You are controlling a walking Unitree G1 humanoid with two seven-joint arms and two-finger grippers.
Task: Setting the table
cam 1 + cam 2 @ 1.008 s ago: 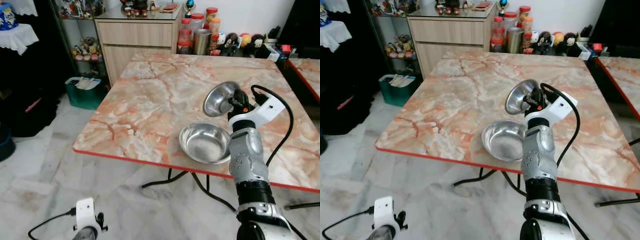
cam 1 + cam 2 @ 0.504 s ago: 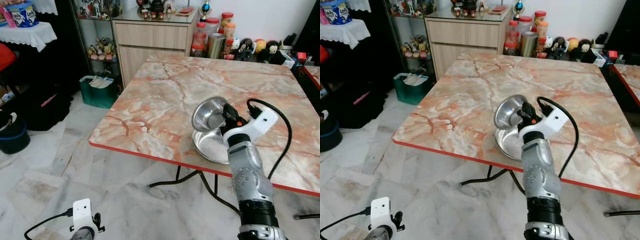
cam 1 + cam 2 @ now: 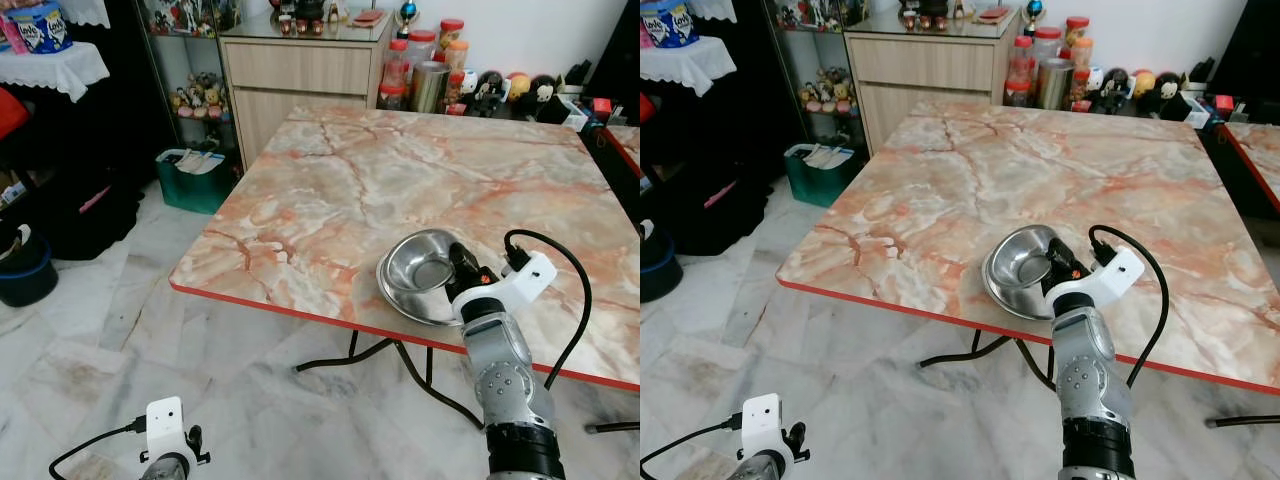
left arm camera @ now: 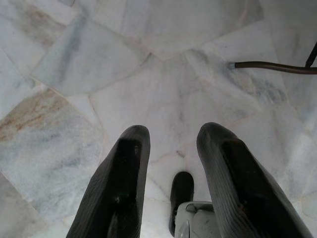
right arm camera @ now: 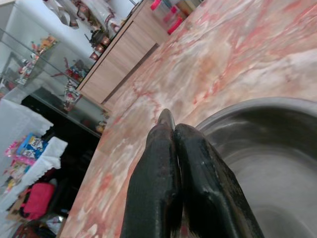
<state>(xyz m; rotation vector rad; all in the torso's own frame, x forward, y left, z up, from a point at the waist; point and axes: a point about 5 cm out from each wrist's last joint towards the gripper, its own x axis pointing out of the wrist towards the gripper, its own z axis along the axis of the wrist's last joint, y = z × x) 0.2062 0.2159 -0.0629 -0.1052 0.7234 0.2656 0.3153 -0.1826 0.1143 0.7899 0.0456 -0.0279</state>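
One steel bowl rests near the front edge of the marble table; my right gripper holds another above it. The upper bowl is held tilted over the lower bowl. My right gripper is at the upper bowl's right rim, shut on that rim. In the right wrist view the fingers pinch the thin steel edge with the bowl's hollow beside them. My left gripper hangs low over the tiled floor, open and holding nothing; its white wrist shows at the bottom left.
The table's red front edge is close to the bowls. Jars and a steel tin stand at the far edge, with a wooden cabinet to their left. A green bin sits on the floor at left. Dark metal legs stand under the table.
My right gripper has come down with the tilted bowl and still holds it over the bowl on the table. The head camera has shifted a little. The left arm still hangs idle.
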